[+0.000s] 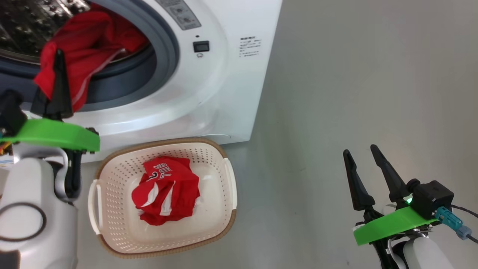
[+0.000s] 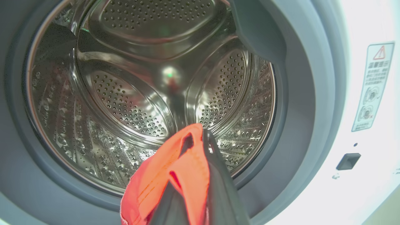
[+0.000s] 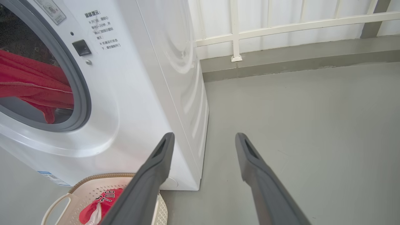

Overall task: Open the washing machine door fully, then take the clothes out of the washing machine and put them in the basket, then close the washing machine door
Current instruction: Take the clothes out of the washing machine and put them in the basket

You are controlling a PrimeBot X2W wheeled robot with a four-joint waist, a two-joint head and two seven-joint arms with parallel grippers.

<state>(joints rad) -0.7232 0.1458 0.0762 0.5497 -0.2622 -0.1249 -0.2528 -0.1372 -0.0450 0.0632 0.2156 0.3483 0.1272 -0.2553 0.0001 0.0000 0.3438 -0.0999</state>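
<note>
The white washing machine [image 1: 231,74] stands with its mouth uncovered; the door is out of view. A red garment [image 1: 89,41] hangs from the steel drum [image 2: 125,103] over the grey gasket [image 1: 168,48]. My left gripper [image 1: 58,56] is at the mouth, shut on this garment's edge; the red fabric [image 2: 162,175] is pinched between its fingers, whose tips [image 2: 197,134] meet. On the floor in front of the machine sits the cream basket [image 1: 123,224] holding another red garment [image 1: 168,190] with white lettering. My right gripper [image 1: 360,151] hovers open and empty over the floor to the right.
Bare grey floor [image 1: 354,74] stretches right of the washer. In the right wrist view a white railing [image 3: 281,28] and a low kerb [image 3: 297,59] run behind the machine. The basket's rim [image 3: 78,187] lies well to the left of the right gripper.
</note>
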